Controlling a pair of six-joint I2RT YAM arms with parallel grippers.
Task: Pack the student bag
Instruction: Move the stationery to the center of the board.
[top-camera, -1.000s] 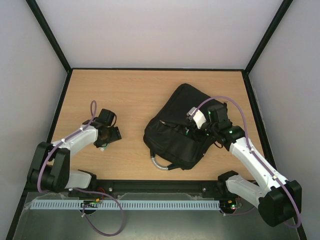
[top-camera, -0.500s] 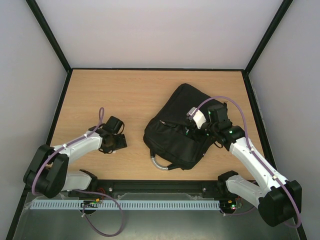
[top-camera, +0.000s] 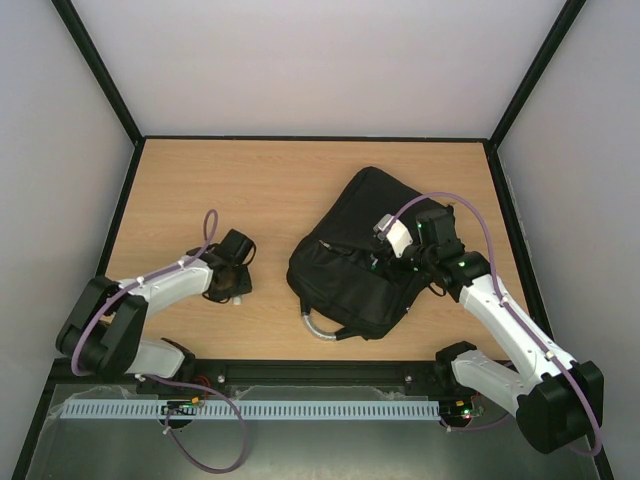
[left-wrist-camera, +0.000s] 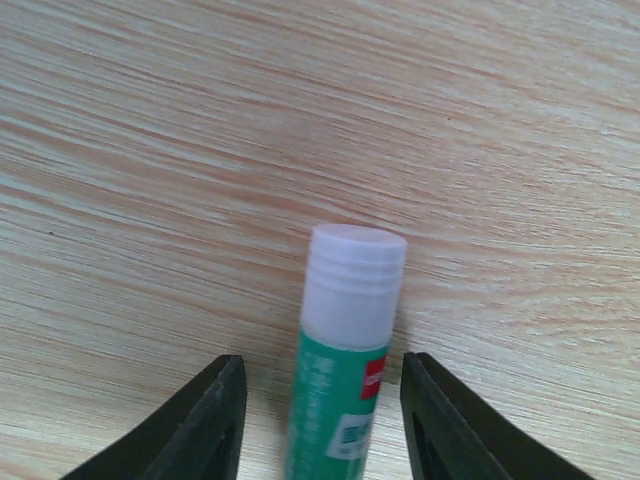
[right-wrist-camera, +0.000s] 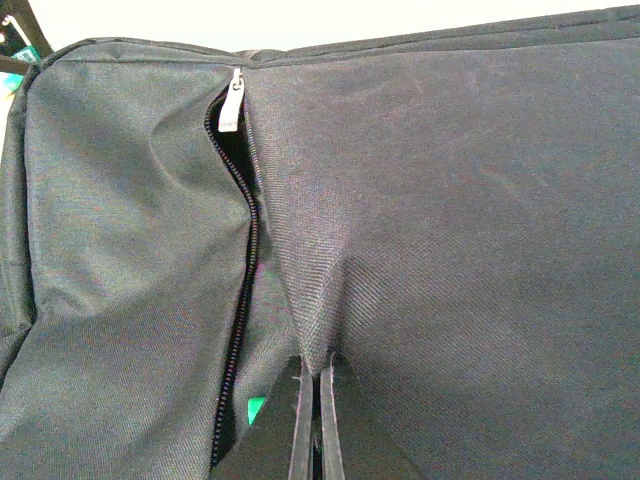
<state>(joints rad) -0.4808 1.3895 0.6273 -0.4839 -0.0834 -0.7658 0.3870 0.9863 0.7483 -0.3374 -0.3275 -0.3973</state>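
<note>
Black student bag (top-camera: 365, 255) is lying on the desk's (top-camera: 250, 190) right half near the right edge, the right gripper (right-wrist-camera: 317, 420) clamping a fabric fold beside the zip (right-wrist-camera: 240, 250). On bare wood well apart from it, the left gripper (left-wrist-camera: 322, 400) is straddling a glue stick (left-wrist-camera: 350, 300), jaws apart and not touching it.

Top view: your light is even and diffuse from above, the table (top-camera: 300, 180) bright and warm, the walls (top-camera: 300, 70) pale without glare, shadows short and soft under the arms (top-camera: 160, 280), the student bag (top-camera: 370, 210) so dark that its folds barely separate. Left wrist view: you get well-lit, sharp wood grain, a glue stick (left-wrist-camera: 350, 330) with a faint soft shadow beside it, and dark fingers (left-wrist-camera: 215, 425) going soft at the bottom edge. Right wrist view: dimmer and greyer for you, weave crisp mid-frame, the strip above the bag overexposed to white, the zip opening (right-wrist-camera: 240, 300) lost in black shadow.
</note>
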